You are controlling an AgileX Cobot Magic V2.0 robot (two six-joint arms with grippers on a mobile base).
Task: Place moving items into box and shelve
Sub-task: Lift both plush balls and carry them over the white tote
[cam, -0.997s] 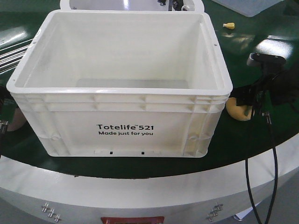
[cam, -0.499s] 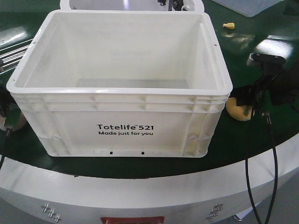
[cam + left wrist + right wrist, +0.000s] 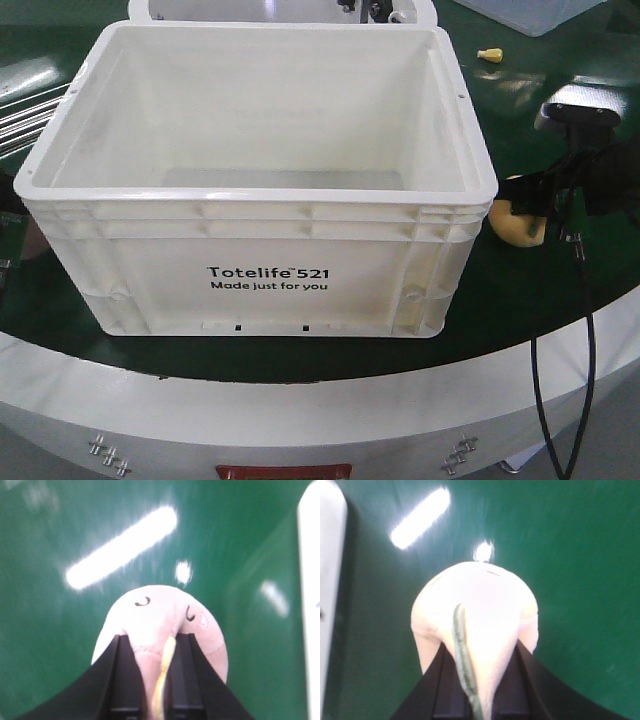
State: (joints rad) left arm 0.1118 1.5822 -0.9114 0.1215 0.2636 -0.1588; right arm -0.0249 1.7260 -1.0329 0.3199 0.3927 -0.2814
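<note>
The white box [image 3: 265, 265], printed "Totelife 521", stands open in the middle of the green table, and I see nothing inside it. To its right my right gripper [image 3: 530, 205] is shut on a cream bun with a green stripe [image 3: 515, 228]. The right wrist view shows that bun [image 3: 487, 597] pinched between the jaws of the right gripper [image 3: 482, 647], beside the box wall [image 3: 330, 555]. In the left wrist view my left gripper [image 3: 155, 639] is shut on a pale pinkish bun with a yellow seam [image 3: 160, 612], left of the box wall [image 3: 311, 580]. The front view shows only part of the left gripper.
A small yellow piece [image 3: 488, 54] lies on the table behind the box. Another white container [image 3: 200, 8] and a pale bin [image 3: 540, 12] stand at the back. Metal rods [image 3: 20, 120] lie at the left. The table's grey rim [image 3: 320, 400] curves along the front, where a black cable [image 3: 585, 330] hangs.
The left gripper closed in on the pale bun at the left edge, and both are still partly in the front view. The right gripper has risen slightly with its bun.
</note>
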